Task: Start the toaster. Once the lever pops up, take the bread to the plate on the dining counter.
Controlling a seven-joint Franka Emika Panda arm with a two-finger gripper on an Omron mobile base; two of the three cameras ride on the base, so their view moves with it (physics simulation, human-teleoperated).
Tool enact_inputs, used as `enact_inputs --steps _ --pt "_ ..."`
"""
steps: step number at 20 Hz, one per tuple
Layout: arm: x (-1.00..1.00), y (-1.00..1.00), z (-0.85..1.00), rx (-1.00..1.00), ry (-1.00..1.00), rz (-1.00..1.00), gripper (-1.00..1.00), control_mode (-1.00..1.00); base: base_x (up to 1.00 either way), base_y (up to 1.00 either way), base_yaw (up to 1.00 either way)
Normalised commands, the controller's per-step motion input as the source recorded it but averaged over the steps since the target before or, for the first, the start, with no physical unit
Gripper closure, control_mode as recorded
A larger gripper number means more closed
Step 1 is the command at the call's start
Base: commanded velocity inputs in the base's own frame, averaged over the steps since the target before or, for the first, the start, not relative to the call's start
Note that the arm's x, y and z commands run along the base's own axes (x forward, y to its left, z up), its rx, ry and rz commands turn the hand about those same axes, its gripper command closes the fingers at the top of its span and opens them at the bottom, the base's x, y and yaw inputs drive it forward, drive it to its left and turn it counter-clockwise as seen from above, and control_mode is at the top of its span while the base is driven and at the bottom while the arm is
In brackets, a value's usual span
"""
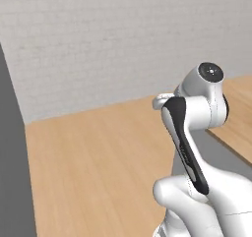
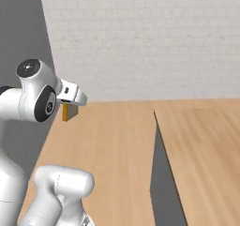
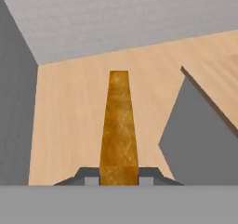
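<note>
In the hand view my gripper [image 3: 119, 179] is shut on the bread [image 3: 119, 125]. The slice is seen edge-on as a golden-brown strip of crust running straight out from between the fingertips. In the right base view a small tan corner of the bread [image 2: 71, 112] hangs below my white hand, with the gripper [image 2: 68, 106] high above the floor. The dining counter [image 2: 206, 140] is the light-wood top to the right, and the slice is to the left of its near corner, not over it. The toaster and the plate are out of view.
A grey side panel of the counter [image 2: 161, 178] faces the arm across a strip of wood floor [image 2: 112, 145]. A white brick wall [image 2: 154, 42] closes the back. A tall grey panel [image 1: 12, 172] stands at the left.
</note>
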Motion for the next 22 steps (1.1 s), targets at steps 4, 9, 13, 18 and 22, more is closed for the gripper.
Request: enact_inputs --steps 4,9,13,18,22 --pt "0.0 0.0 0.0 0.0 0.0 0.0 1.0 1.0 1.0 0.27 -0.28" --pt "0.0 0.0 0.0 0.0 0.0 0.0 1.0 1.0 1.0 0.29 -0.29" --pt "0.0 0.0 0.0 0.0 0.0 0.0 1.0 1.0 1.0 0.29 -0.3" --pt "0.0 0.0 0.0 0.0 0.0 0.0 1.0 1.0 1.0 0.29 -0.32" --pt "0.0 0.0 0.0 0.0 0.0 0.0 1.0 1.0 1.0 0.29 -0.34"
